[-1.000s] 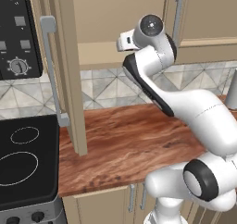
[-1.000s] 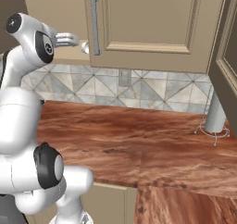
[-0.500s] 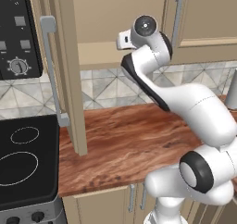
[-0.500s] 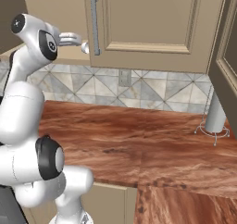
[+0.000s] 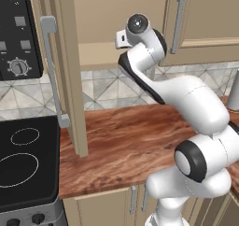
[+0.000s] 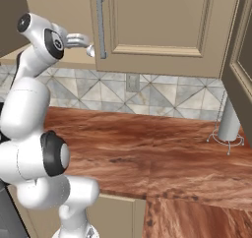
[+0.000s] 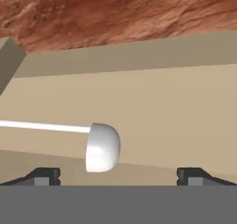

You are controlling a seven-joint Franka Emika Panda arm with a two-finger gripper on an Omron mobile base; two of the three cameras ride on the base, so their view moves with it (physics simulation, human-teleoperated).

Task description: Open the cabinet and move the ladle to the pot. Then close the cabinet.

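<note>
Over the last second my arm has risen and pushed forward, carrying my tool point(image 6: 83, 41) into the open left half of the cabinet point(image 5: 116, 19). That means the door is done and I am now closing on the ladle point(image 7: 99, 146). It lies on the cabinet shelf point(image 7: 139, 107), bowl end between my fingertips point(image 7: 44, 176), handle running off to the left in the hand view. My tool is fully spread and holds nothing.
</note>
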